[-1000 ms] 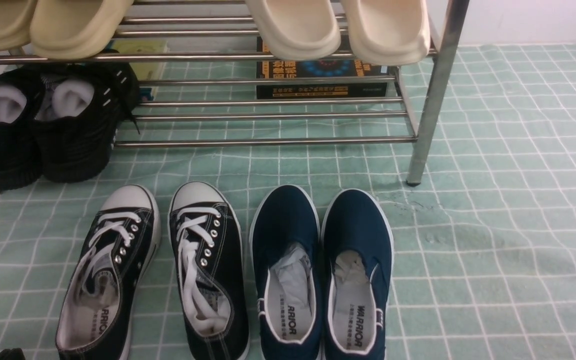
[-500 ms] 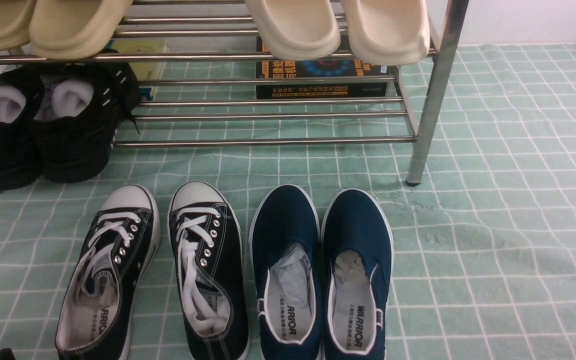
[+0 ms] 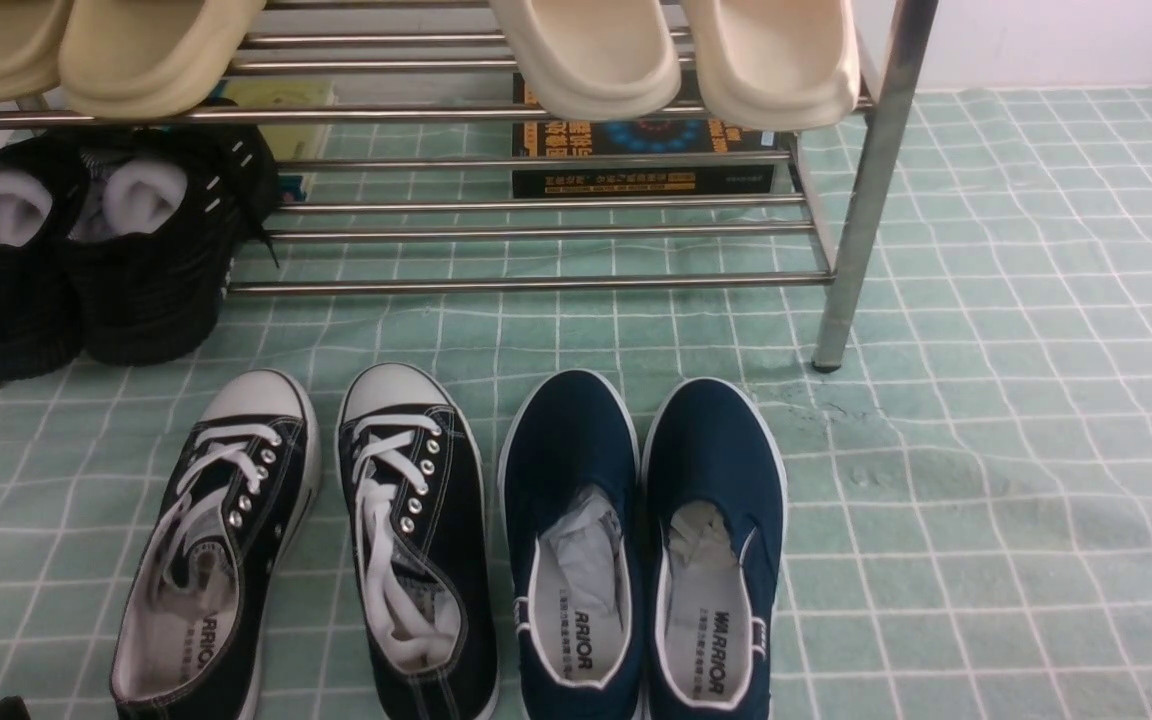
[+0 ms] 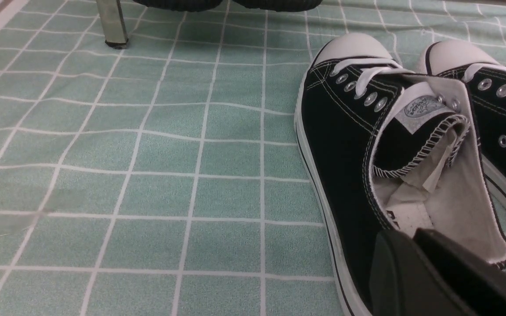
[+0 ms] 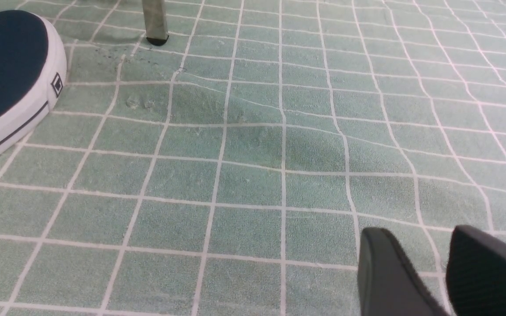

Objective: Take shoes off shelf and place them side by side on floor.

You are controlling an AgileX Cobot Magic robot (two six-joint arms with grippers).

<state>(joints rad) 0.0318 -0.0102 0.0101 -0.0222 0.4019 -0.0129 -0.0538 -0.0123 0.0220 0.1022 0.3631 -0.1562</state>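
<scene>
Navy slip-ons (image 3: 641, 540) beside black sneakers (image 3: 311, 540)

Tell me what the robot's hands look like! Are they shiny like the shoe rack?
No, not shiny. The left gripper has flat, matte black fingers with rounded tips, like smooth plastic paddles. The right gripper looks the same: two dull black fingers with rounded ends. No cables, writing or markings show on them, and the arms themselves are out of sight.
</scene>
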